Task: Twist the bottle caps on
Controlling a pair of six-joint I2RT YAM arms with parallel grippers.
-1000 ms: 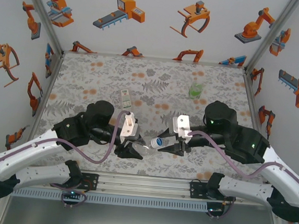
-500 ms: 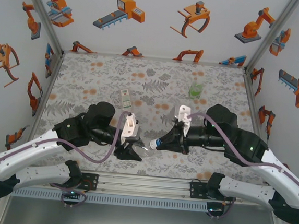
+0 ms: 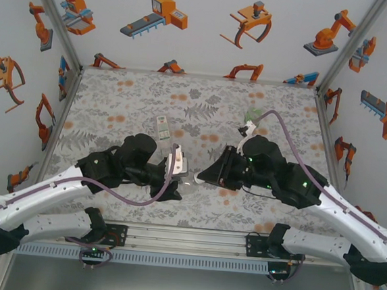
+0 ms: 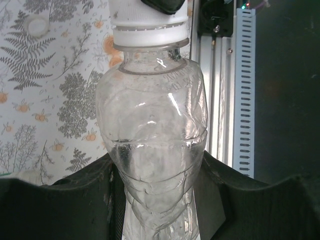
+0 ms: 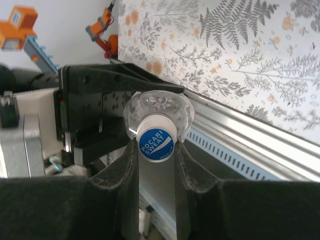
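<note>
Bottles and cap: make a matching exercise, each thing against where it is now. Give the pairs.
1 plain bottle
2 blue-topped cap
3 white-and-green bottle
4 green bottle

A on the table, far right
B in the right gripper
C on the table, left of centre
D in the left gripper

Pairs: 1-D, 2-B, 3-C, 4-A.

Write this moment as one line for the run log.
left gripper: shut on clear unlabelled plastic bottle | right gripper: shut on white blue-topped screw cap | cap: seated on bottle neck
</note>
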